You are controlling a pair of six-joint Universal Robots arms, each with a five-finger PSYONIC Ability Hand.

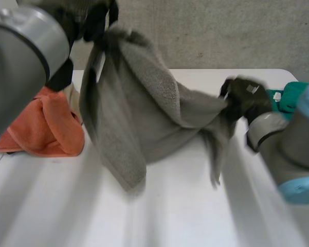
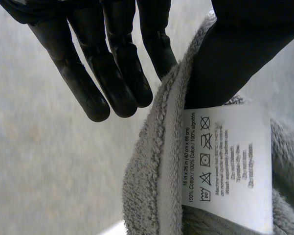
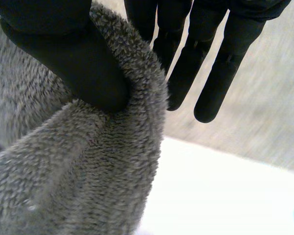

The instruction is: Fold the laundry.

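Observation:
A grey towel hangs above the white table, stretched between both hands. My left hand holds one corner high at the back left. In the left wrist view its thumb pinches the towel's edge against a finger, just above a white care label; the other fingers stay straight. My right hand holds another part of the edge lower, at the right. In the right wrist view its thumb presses the towel against a finger, while the remaining fingers are straight.
An orange cloth lies crumpled on the table at the left, beside the hanging towel. A teal cloth sits at the right behind my right arm. A grey wall runs behind the table.

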